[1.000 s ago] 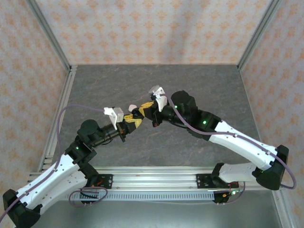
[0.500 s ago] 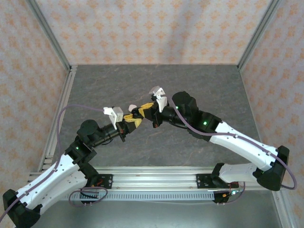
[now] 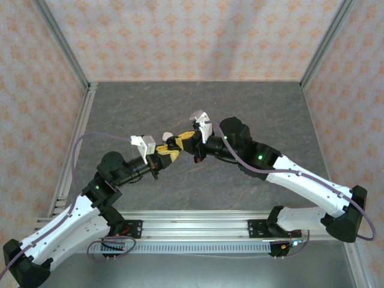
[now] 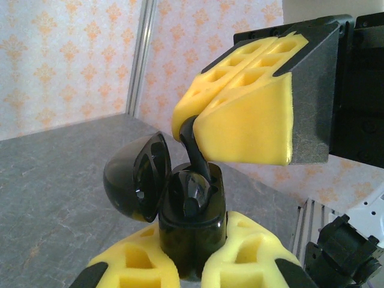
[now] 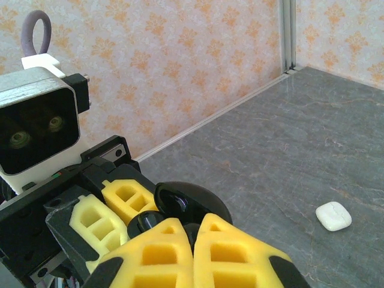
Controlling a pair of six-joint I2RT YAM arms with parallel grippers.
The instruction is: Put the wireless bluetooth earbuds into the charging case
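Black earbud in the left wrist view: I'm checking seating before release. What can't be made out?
- Left wrist: the black earbud has its upper stem covered by the right gripper; its lower end sits inside the black charging case, so seating depth is unclear.
- Right wrist: that gripper's fingers mostly hide it.
- Top external: too small beside the left gripper.

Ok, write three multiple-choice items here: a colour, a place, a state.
1. The earbud pinched by the right gripper is: A white, B black, C yellow.
2. The charging case is in: A the left gripper, B the right gripper, C neither.
3. The case's lid is: A shut, B missing, C open.
Answers: 1 B, its stem shows black in the left wrist view; 2 A, the left gripper clamps its base; 3 C, it stands tipped back from the case.
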